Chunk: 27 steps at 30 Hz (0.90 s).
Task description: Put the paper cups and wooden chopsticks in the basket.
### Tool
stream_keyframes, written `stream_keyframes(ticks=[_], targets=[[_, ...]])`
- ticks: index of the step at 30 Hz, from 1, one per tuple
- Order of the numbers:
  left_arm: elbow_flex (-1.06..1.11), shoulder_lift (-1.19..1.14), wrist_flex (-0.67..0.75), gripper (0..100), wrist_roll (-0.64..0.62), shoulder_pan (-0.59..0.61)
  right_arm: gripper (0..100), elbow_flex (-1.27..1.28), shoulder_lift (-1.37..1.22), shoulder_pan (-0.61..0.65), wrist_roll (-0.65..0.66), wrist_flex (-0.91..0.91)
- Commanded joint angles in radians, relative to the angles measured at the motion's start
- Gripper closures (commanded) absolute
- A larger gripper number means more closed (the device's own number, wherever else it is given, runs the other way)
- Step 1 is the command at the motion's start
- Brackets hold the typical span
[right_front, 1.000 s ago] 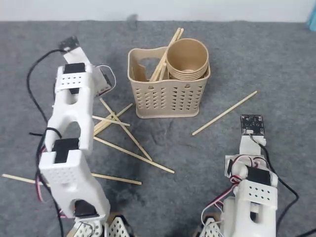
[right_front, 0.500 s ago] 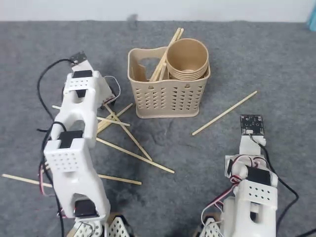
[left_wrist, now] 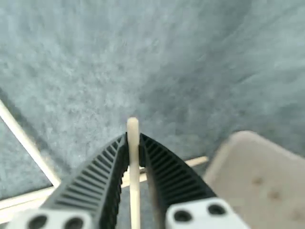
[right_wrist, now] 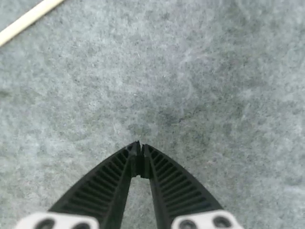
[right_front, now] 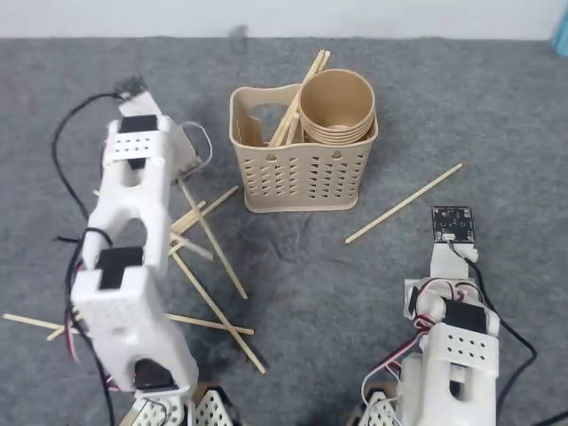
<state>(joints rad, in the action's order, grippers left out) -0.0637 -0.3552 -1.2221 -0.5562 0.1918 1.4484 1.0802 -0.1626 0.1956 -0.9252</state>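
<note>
Since my left arm dipped over toward the basket half a second back and has now swung out again, the heap beside it got properly stirred. The long stick that used to point off to the right now lies steeper, aimed at the front edge of the desk, and a couple of others turned with it. Upside: my left jaws are clamped tight on one wooden chopstick, its tip poking out just past them, with the basket's corner close by. So I reckon this one's basically ready to lift and drop in, but the rest of the heap needs finding again since little is where it was. My right arm hasn't budged, parked at the near right; its jaws are fully closed on nothing, tips touching over bare grey

Counts, big to small:
- One basket, upright at the back middle.
- One stack of paper cups already sitting in its right half. Three or four rims by my guess, can't tell exactly.
- At least two sticks in the basket, leaning.
- One loner lying well off to the basket's right.
- About five or six crossed in the heap by my left arm, too tangled for a firm number
</note>
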Motion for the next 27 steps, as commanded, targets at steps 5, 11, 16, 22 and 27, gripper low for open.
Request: stream_keyframes(ticks=[5,11,16,22,27], targets=[[-0.021,0.315,0.032,99,-0.005,0.003,99.1,-0.003,0.021,-0.004,0.015,0.015],[0.013,0.488,0.041,99,0.005,0.005,99.1,-0.003,0.021,-0.004,0.014,0.015],[0.245,0.736,0.112,99,0.104,-0.026,99.1,0.005,0.022,-0.004,0.015,0.015],[0.615,1.125,0.394,99,0.129,-0.061,99.1,0.005,0.022,-0.002,0.017,0.016],[0.704,1.343,0.511,99,0.13,-0.101,99.1,0.005,0.022,-0.001,0.015,0.016]])
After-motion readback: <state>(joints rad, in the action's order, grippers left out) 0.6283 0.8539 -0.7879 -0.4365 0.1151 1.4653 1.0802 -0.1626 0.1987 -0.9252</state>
